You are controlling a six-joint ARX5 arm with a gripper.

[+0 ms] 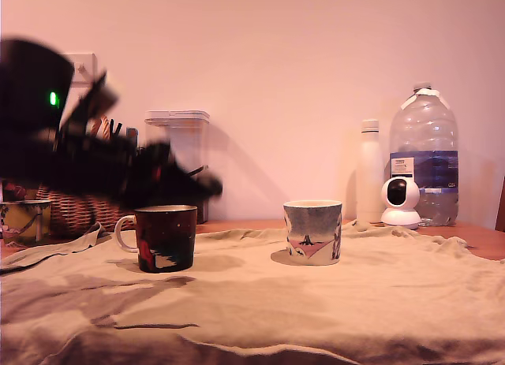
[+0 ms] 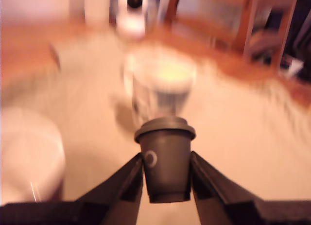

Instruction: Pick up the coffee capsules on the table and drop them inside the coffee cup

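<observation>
Clamped in the hand (image 2: 166, 186): dark capsule (image 2: 165, 159), upright, rim up, a small pale ring mark on its side, no lettering readable. Blurred in the exterior view, above the dark mug (image 1: 165, 237) at that view's left. Farther on the cloth-covered bench (image 1: 331, 310): pale patterned mug (image 1: 312, 231). At the back: white bottle (image 1: 368, 172), white camera (image 1: 400, 202), big water jug (image 1: 424, 152) with a blue label, print unreadable.
</observation>
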